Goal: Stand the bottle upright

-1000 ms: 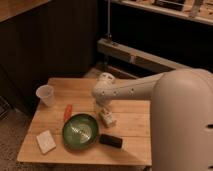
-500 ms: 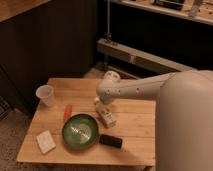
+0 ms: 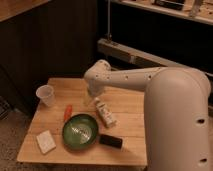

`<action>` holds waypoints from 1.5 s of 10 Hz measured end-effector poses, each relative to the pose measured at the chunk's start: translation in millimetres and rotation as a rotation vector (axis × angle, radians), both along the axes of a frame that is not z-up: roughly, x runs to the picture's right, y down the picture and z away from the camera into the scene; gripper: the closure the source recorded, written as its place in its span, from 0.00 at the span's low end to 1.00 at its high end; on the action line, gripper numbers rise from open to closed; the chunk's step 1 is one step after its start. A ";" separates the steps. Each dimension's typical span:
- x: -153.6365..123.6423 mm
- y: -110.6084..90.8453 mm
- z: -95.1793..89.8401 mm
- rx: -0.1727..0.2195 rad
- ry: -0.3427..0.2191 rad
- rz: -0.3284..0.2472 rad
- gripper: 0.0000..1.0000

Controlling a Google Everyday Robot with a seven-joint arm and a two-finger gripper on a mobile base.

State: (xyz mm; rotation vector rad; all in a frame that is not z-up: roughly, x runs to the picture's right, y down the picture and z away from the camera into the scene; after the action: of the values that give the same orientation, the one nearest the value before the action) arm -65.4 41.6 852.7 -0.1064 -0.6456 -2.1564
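Dark wooden panelling point(image 3: 55, 40) fills the background, and a pale metal rail point(image 3: 135, 55) runs behind the far right corner of the desk. Our desk point(image 3: 130, 107) is a light wooden top made of planks, and we see it from above and from its near side.

Our big white arm point(image 3: 170, 100) comes in from the right and bends down over the middle of the desk. The tool point(image 3: 91, 99) hangs at its end, low over the planks toward the far edge, just at the far end of the bottle. The tool is spread, but we cannot tell whether it touches the bottle.

We see the bottle point(image 3: 105, 113) lying on its side near the middle of the desk, not upright. It runs on a slant from the tool toward the near right corner, just beside the far right rim of the green bowl point(image 3: 80, 132).

The bowl sits near the near edge. A black object point(image 3: 110, 141) lies just to its right, and a white block point(image 3: 46, 141) lies to its left by the near left corner. An orange stick point(image 3: 67, 112) lies just beyond the bowl's left rim. A translucent cup point(image 3: 45, 95) stands upright near the left edge, well apart from the bottle.
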 end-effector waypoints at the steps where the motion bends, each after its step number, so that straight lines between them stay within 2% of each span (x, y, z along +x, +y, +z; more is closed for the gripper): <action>1: -8.0 -1.2 0.7 -0.032 0.002 0.001 0.20; 2: -14.1 -3.5 4.6 -0.044 0.057 -0.011 0.20; 3: -15.8 -6.1 7.8 -0.036 0.110 -0.030 0.20; 4: -19.3 -11.4 15.0 -0.019 0.193 -0.066 0.20; 6: -11.8 -16.4 23.5 -0.024 0.254 -0.074 0.20; 7: -5.6 -18.4 30.7 -0.050 0.262 -0.067 0.20; 8: -2.3 -23.4 41.5 -0.106 0.244 -0.053 0.20; 9: 3.7 -26.5 46.8 -0.137 0.238 -0.049 0.20; 12: 9.0 -30.2 52.0 -0.201 0.221 -0.066 0.20; 13: 15.3 -29.5 53.3 -0.219 0.203 -0.063 0.20; 14: 23.6 -24.7 56.1 -0.247 0.155 -0.048 0.20; 15: 31.8 -18.7 62.9 -0.256 0.117 -0.030 0.20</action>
State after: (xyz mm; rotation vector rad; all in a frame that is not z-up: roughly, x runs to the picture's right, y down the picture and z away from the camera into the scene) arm -33.6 22.9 915.6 -0.3787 -0.8529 -2.0693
